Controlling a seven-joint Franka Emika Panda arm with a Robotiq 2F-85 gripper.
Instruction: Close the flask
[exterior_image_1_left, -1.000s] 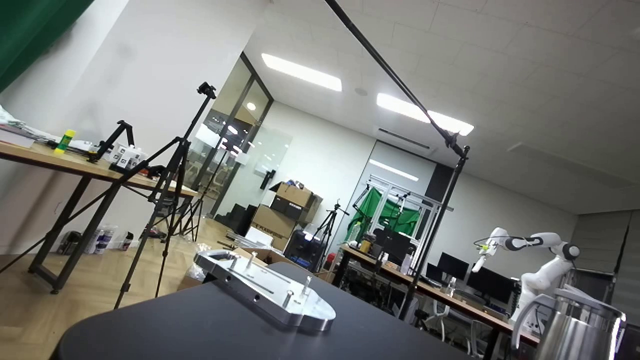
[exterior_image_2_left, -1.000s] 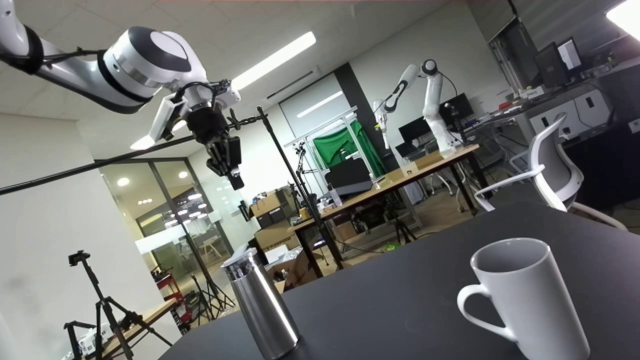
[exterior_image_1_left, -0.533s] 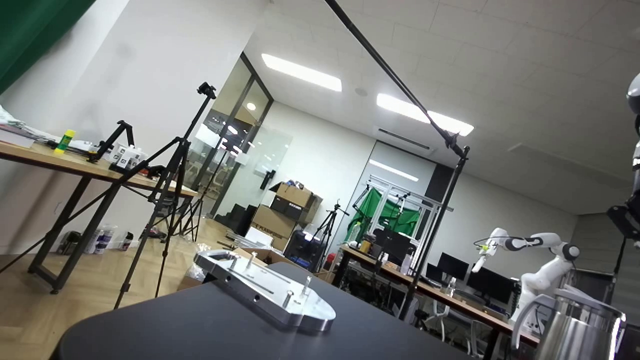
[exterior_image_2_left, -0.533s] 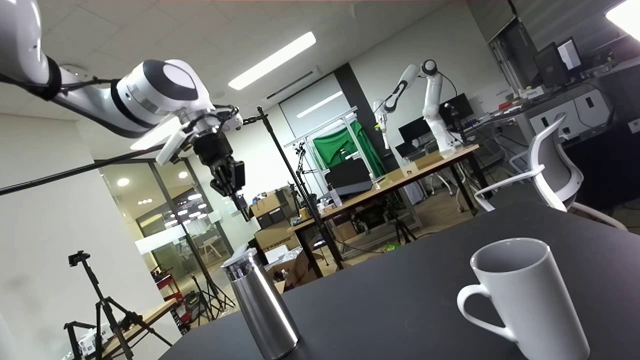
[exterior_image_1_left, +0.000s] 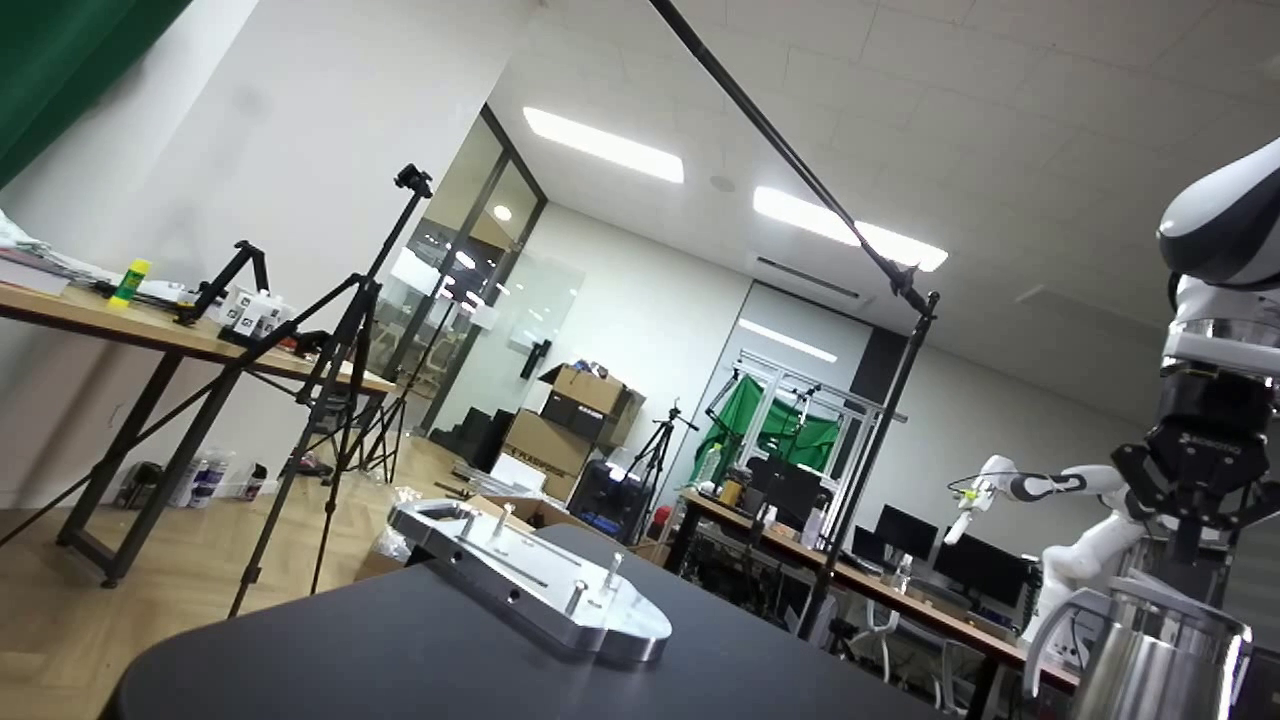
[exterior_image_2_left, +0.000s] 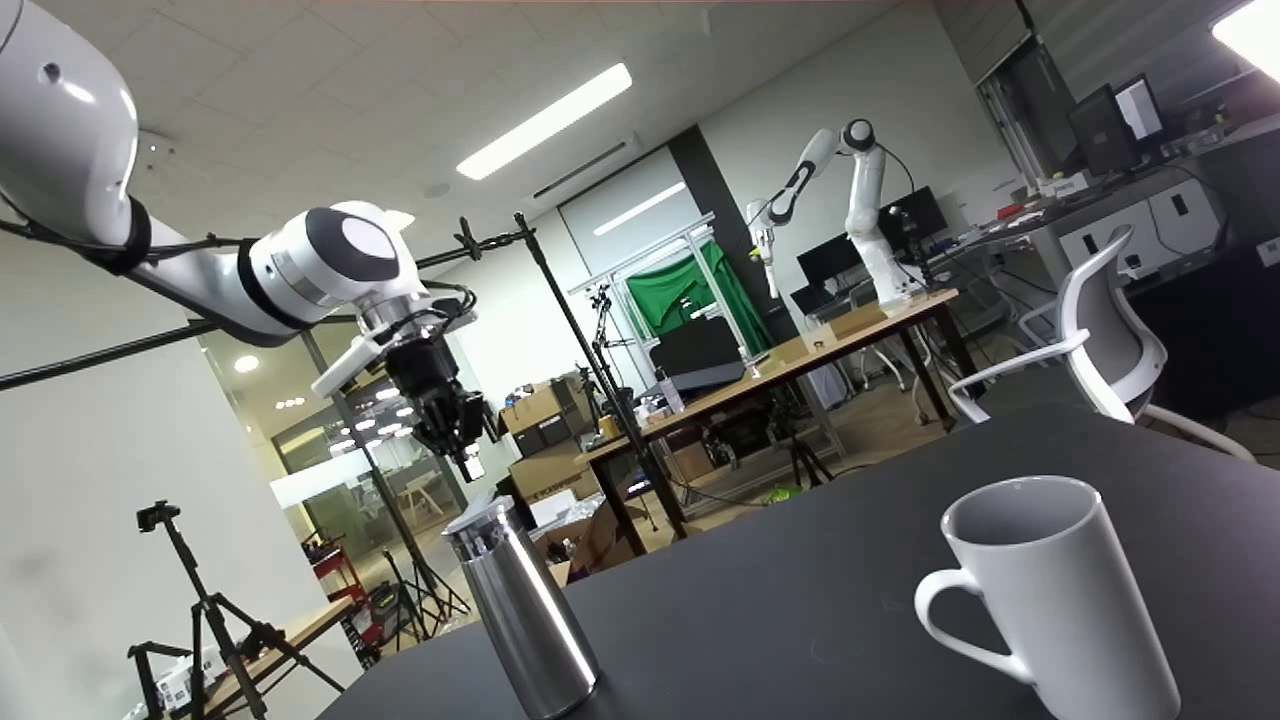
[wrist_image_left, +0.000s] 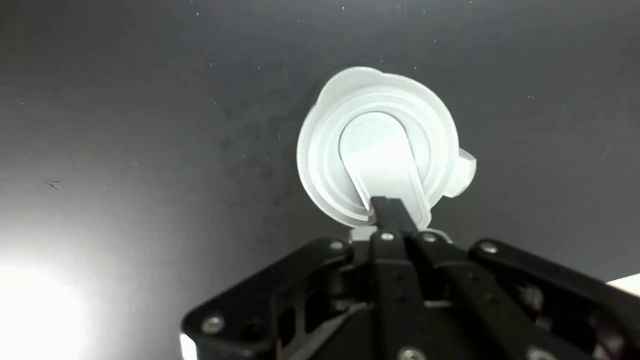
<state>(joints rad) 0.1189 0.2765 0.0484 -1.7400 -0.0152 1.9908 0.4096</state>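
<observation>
Flask (exterior_image_2_left: 530, 630): upright on the black table (exterior_image_2_left: 780, 610) (it slants only because the view leans), not yet closed, we judge.
Flap (wrist_image_left: 385, 160): on the flask's lid (wrist_image_left: 440, 142), seemingly raised at one end.
Fingers (wrist_image_left: 392, 215): pressed together, holding nothing.
Gripper (exterior_image_1_left: 1187, 545): just above the flap; we read this step as lining up, and next we need a straight, gentle push down until the flap lies flat.
Mug (exterior_image_2_left: 1070, 600): well apart from the flask, out of our way.

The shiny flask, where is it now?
In an exterior view, the flask stands on the dark table, left of centre, with the gripper above it and the white mug to its right.
</observation>
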